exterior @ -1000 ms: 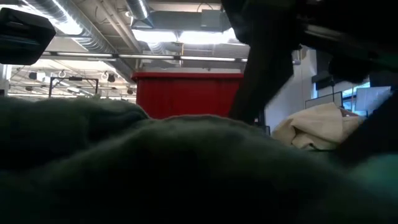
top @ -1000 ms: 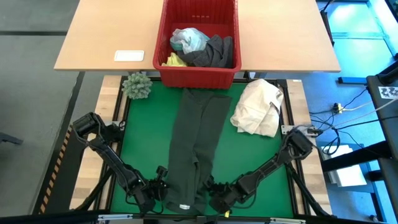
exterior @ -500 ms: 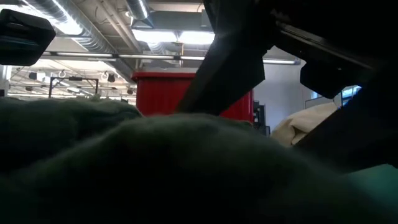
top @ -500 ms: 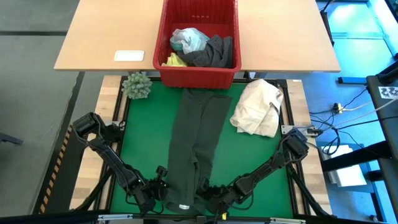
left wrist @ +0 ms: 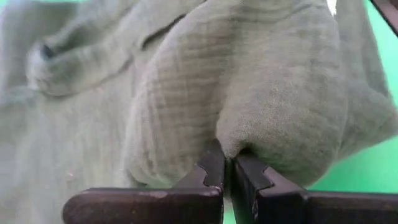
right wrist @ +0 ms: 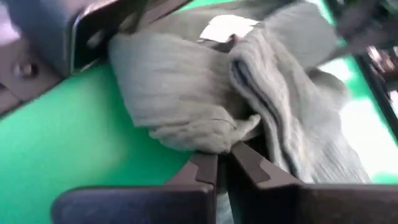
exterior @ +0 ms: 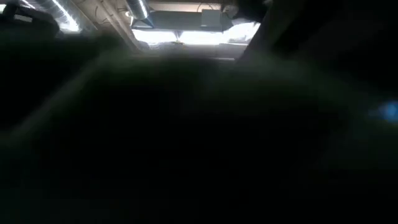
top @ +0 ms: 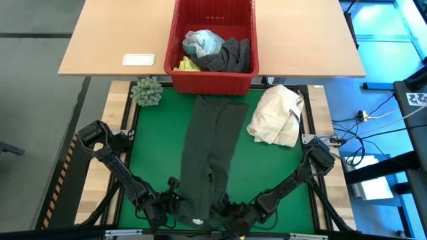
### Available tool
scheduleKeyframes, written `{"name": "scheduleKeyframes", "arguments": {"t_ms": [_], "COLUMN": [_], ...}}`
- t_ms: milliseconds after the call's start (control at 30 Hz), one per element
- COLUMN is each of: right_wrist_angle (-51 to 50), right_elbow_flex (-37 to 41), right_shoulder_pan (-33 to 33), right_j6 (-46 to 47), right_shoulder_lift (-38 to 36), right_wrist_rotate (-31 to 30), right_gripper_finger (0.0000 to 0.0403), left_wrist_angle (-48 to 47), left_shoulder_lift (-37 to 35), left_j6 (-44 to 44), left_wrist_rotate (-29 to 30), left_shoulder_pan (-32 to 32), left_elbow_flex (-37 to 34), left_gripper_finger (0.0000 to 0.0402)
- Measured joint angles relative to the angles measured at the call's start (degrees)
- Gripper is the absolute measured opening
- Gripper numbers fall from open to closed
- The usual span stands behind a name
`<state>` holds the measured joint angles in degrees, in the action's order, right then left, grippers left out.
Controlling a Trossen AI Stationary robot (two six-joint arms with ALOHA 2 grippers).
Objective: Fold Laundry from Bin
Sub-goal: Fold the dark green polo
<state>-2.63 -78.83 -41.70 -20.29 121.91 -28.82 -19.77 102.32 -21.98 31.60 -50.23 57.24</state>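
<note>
The dark garment lies lengthwise on the green mat, its long axis running from the red bin toward the robot. Both grippers sit at its near end: the left gripper is clamped on the fabric at one corner, the right gripper pinched on the other. Neither is nearer, so a joint lift toward the bin looks likely. More laundry stays in the bin. The low view is blocked by cloth.

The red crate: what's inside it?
In the red crate lie a light turquoise cloth, a dark grey garment and a yellow cloth; anything beneath them is covered.
</note>
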Motion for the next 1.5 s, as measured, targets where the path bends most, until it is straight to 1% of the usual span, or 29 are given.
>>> {"name": "scheduleKeyframes", "arguments": {"t_ms": [67,167,267,400,500,667,733,833,933,1033,1200,1367,1433,1500], "right_wrist_angle": [-2.6,-4.7,-4.9,-5.8,-6.7,-7.1,-7.1,-5.9,-4.4,-4.8,-5.4,-8.3,-7.6,-5.6], "right_elbow_flex": [0.0,0.0,0.0,0.0,0.0,0.0,-0.1,0.0,0.0,0.0,0.0,0.0,1.6,5.1], "right_shoulder_pan": [-0.1,0.1,0.1,0.0,0.0,-0.9,-2.2,-3.7,-4.5,-4.4,-3.8,-3.5,-3.2,-2.7], "right_j6": [3.7,8.9,11.6,15.6,19.2,23.8,24.5,24.6,24.5,24.5,23.6,22.6,21.9,21.8], "right_shoulder_lift": [-1.9,-4.7,-6.8,-8.5,-9.0,-8.6,-8.4,-8.3,-8.5,-8.7,-10.0,-13.4,-15.4,-18.0], "right_wrist_rotate": [-2.0,-3.8,-4.0,-3.5,-1.8,6.5,6.8,6.7,4.1,1.2,-4.4,-10.1,-11.7,-12.0], "right_gripper_finger": [0.0007,0.0007,0.0004,0.0003,0.0002,0.0001,0.0001,0.0001,0.0001,0.0001,0.0000,0.0000,0.0000,0.0000], "left_wrist_angle": [0.1,-0.3,-0.7,-0.9,-0.6,4.2,6.0,9.4,12.8,12.9,11.5,7.7,5.5,4.5], "left_shoulder_lift": [0.0,-0.2,-0.3,-0.3,-0.6,-1.5,-1.5,-1.8,-2.1,-3.3,-7.1,-10.9,-12.1,-13.1], "left_j6": [1.2,3.8,4.5,4.6,4.5,1.7,0.5,0.5,3.8,6.8,11.9,16.5,17.8,18.9], "left_wrist_rotate": [2.0,3.7,3.8,1.8,-1.3,-12.2,-15.9,-18.5,-18.2,-16.9,-13.6,-13.1,-13.1,-13.1], "left_shoulder_pan": [0.0,0.0,0.5,0.7,0.6,0.6,0.6,0.6,0.9,2.1,4.9,8.3,10.0,11.5], "left_elbow_flex": [0.9,2.1,3.2,4.5,5.6,6.0,6.0,6.0,6.0,6.0,6.0,6.0,6.0,6.0], "left_gripper_finger": [0.0000,0.0000,0.0000,0.0000,0.0000,0.0000,0.0000,0.0000,0.0000,0.0000,0.0000,0.0000,0.0000,0.0000]}}
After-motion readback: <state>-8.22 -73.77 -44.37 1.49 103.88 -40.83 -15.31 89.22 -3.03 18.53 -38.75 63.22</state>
